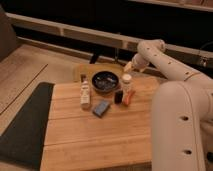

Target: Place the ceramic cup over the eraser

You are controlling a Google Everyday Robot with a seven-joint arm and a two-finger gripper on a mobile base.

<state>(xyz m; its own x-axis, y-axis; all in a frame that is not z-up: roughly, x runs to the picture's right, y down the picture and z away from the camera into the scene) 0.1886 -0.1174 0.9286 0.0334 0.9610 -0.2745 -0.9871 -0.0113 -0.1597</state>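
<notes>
The ceramic cup (127,81) is small and pale white. It stands on the wooden table (95,140) just right of the dark bowl (105,82). The eraser (118,96) is a small black upright block just in front of the cup and a little to its left. It stands beside an orange object (128,98). My gripper (129,66) is at the end of the white arm, just above and behind the cup. I cannot tell whether it touches the cup.
A slim labelled bottle (86,95) stands left of the bowl. A flat blue block (101,107) lies in front of it. My white arm (180,115) fills the right side. A dark mat (22,125) lies left of the table, and a railing runs behind it.
</notes>
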